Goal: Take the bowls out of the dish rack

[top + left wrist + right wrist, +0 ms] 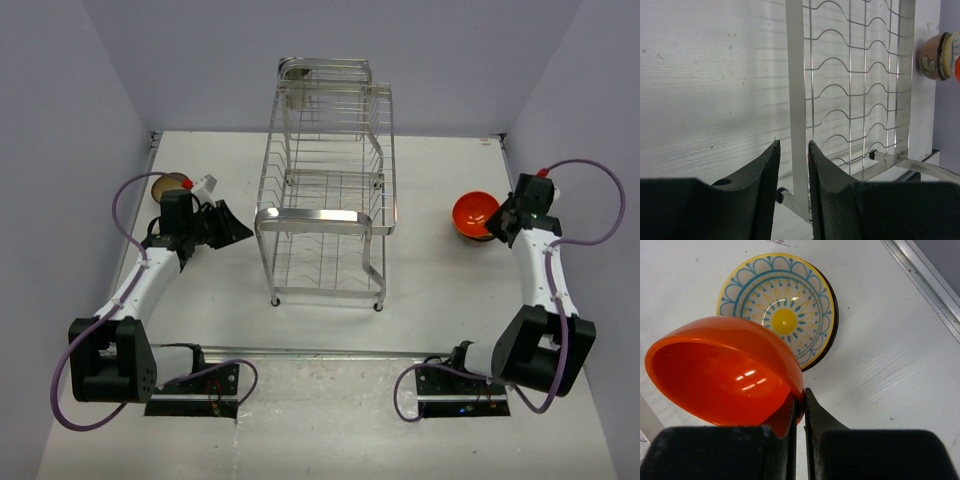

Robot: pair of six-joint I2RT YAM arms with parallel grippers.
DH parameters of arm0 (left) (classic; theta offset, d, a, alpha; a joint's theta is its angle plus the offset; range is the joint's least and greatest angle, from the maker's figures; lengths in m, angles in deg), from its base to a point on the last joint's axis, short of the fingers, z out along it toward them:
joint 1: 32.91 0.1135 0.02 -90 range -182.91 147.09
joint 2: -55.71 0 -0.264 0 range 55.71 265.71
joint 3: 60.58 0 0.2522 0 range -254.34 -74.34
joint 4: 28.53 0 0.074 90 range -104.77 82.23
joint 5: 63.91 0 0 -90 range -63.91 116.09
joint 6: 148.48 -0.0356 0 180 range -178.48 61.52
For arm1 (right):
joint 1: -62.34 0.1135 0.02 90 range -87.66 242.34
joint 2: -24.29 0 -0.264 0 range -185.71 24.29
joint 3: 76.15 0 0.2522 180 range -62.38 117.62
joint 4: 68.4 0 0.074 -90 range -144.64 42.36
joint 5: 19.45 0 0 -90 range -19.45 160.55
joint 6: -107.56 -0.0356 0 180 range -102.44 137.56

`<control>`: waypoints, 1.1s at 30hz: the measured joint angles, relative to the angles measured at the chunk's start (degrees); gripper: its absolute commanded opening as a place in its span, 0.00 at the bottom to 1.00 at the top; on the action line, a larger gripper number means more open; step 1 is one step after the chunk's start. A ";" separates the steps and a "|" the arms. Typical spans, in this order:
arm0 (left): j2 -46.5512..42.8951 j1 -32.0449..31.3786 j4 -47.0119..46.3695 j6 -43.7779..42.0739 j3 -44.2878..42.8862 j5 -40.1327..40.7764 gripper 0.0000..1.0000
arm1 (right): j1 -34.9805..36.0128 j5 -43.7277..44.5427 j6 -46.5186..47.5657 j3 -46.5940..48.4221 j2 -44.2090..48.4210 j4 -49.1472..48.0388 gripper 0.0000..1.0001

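My right fingers (pixel 808 406) are clamped on the rim of the orange bowl (pixel 725 375), which tilts over the patterned bowl (pixel 785 305) on the tabletop (pixel 890 365) just beyond them. My left fingers (pixel 774 156) are slightly parted and empty, with the dish rack (pixel 855 90) straight ahead.

The orange-red bowl (pixel 725 375) is glossy and bright, one colour inside and out. The patterned bowl (pixel 785 315) is cream with a yellow centre, blue scalloped arches and dashes, a yellow rim and a dark outer edge. The dish rack (pixel 325 200) is shiny chrome, the surface (pixel 440 190) white
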 measured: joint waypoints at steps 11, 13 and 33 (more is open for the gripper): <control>-0.04 0.00 -0.26 0.02 0.24 0.39 0.30 | -4.37 -3.91 -1.53 0.74 -5.20 -1.95 0.00; -0.24 0.00 -0.42 0.02 0.81 0.42 0.30 | -4.42 -4.52 -1.79 1.57 -6.73 -2.34 0.00; -1.31 0.00 -0.35 0.02 1.29 1.09 0.30 | -9.90 -10.05 -6.40 3.30 -14.36 -5.29 0.00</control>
